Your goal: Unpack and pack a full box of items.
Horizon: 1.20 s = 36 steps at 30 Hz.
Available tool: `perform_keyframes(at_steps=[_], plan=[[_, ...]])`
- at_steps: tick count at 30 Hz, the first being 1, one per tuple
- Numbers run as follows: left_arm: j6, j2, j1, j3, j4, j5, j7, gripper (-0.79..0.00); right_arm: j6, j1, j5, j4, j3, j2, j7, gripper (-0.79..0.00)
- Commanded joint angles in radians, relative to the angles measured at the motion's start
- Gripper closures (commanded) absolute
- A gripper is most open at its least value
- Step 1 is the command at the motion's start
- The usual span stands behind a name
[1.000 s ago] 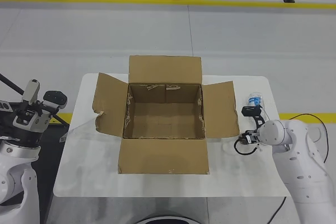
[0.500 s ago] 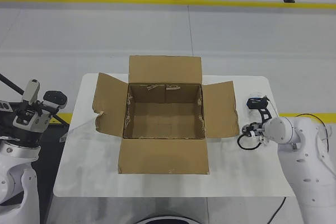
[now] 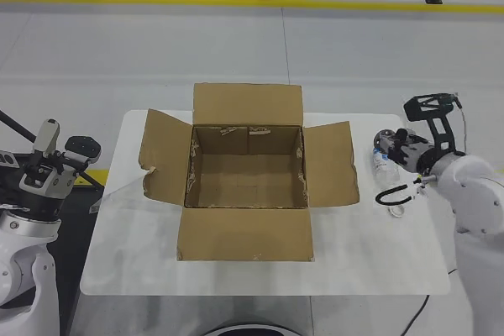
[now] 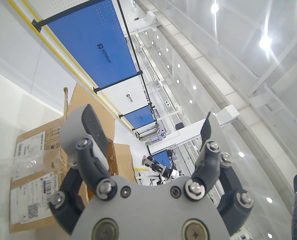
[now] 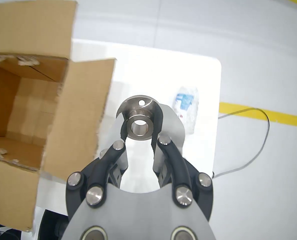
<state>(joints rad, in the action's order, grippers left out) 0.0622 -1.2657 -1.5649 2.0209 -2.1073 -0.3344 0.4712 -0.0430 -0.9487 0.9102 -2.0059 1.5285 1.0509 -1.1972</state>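
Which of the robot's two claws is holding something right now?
The right gripper: it is shut on a flanged metal ring, while the left gripper stands open and empty.

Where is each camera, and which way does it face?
Top view: above the arms, facing down on table and open box; left arm, right arm show.
Left wrist view: on left wrist, facing up to ceiling; open left pincer shows.
Right wrist view: on right wrist, facing down; right pincer holds a metal bushing.
Shared: all see the box.
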Motion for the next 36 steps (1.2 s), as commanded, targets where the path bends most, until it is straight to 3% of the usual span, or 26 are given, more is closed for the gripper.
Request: perform_keyframes(at_steps=[1,9,16,26,36], plan=[[0.000,0.000,0.000,0.000,0.000,0.000,0.000,-0.785,0.026,-0.001,-0.055,-0.027,0.007,0.001,0.062,0.000],[0.000,0.000,0.000,0.000,0.000,0.000,0.000,-0.785,0.203,0.014,-0.250,-0.087,0.010,0.003,0.248,0.000],[0.000,0.000,0.000,0.000,0.000,0.000,0.000,-0.785,0.322,0.081,-0.339,-0.082,-0.041,0.000,0.273,0.000],[0.000,0.000,0.000,0.000,0.000,0.000,0.000,-0.785,0.319,0.283,-0.299,0.031,-0.265,0.016,0.245,0.000],[0.000,0.000,0.000,0.000,0.000,0.000,0.000,-0.785,0.326,0.555,-0.336,0.344,-0.585,0.081,0.217,0.000]])
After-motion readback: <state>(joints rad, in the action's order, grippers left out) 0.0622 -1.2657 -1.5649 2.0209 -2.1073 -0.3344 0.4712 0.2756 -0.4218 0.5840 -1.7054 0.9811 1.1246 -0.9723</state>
